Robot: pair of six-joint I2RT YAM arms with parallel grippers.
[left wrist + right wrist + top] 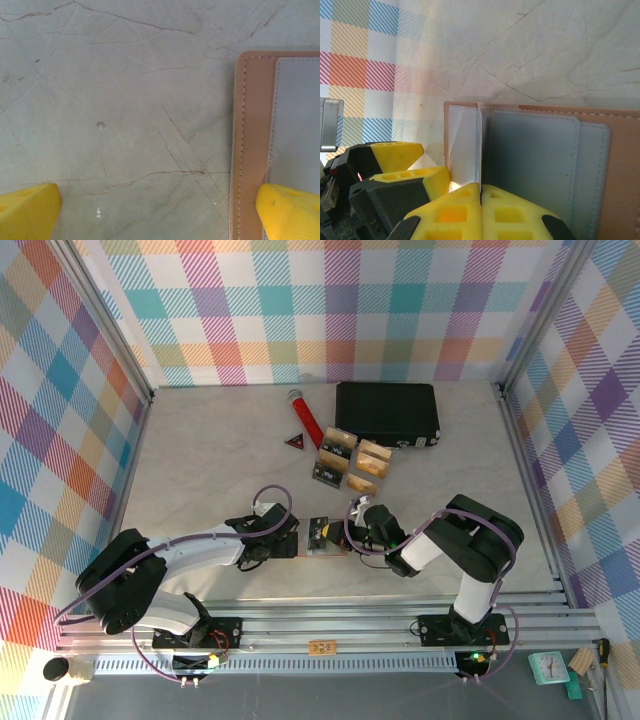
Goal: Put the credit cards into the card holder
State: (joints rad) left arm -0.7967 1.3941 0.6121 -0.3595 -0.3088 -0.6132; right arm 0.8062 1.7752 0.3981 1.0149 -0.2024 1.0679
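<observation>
The card holder [326, 540] lies open on the table between the two grippers, tan leather with grey inner pockets [535, 155]. My right gripper [481, 192] is shut on a thin pocket flap [479, 145] of the card holder, which stands upright. My left gripper [159, 212] is open low over the table at the holder's left edge [250, 140], and its right fingertip [290, 210] overlaps the holder. Several gold-tan credit cards [350, 460] stand in a clear tray behind.
A big black case [388, 410] lies at the back. A red microphone [305, 418] and a red triangle [294, 442] lie left of the card tray. The left gripper's yellow fingers [395, 155] sit close to the right gripper.
</observation>
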